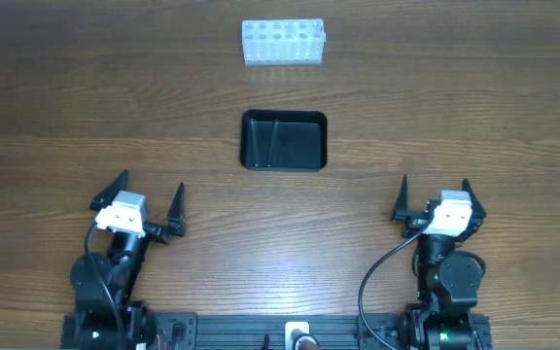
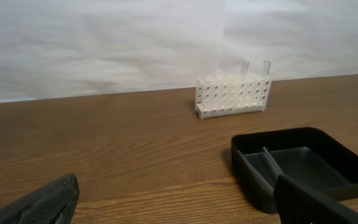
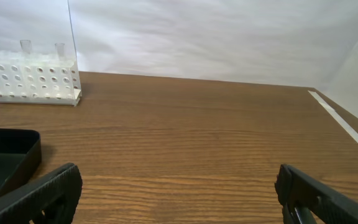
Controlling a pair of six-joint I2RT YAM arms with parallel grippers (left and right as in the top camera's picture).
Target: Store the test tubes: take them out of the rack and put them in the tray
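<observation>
No readable text, label, number or sign — not on rack [image 1: 283, 43], tray [image 1: 244, 141] or table [image 1: 474, 107]

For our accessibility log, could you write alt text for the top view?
A white test tube rack stands at the far side of a wooden table, a black tray nearer the arms. The left pincer and right pincer are open and empty.

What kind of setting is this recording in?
Probably a staged robot test bench rather than a working lab: a wood-grain table, a white rack with tubes, a black tray, and a plain white backdrop.
</observation>
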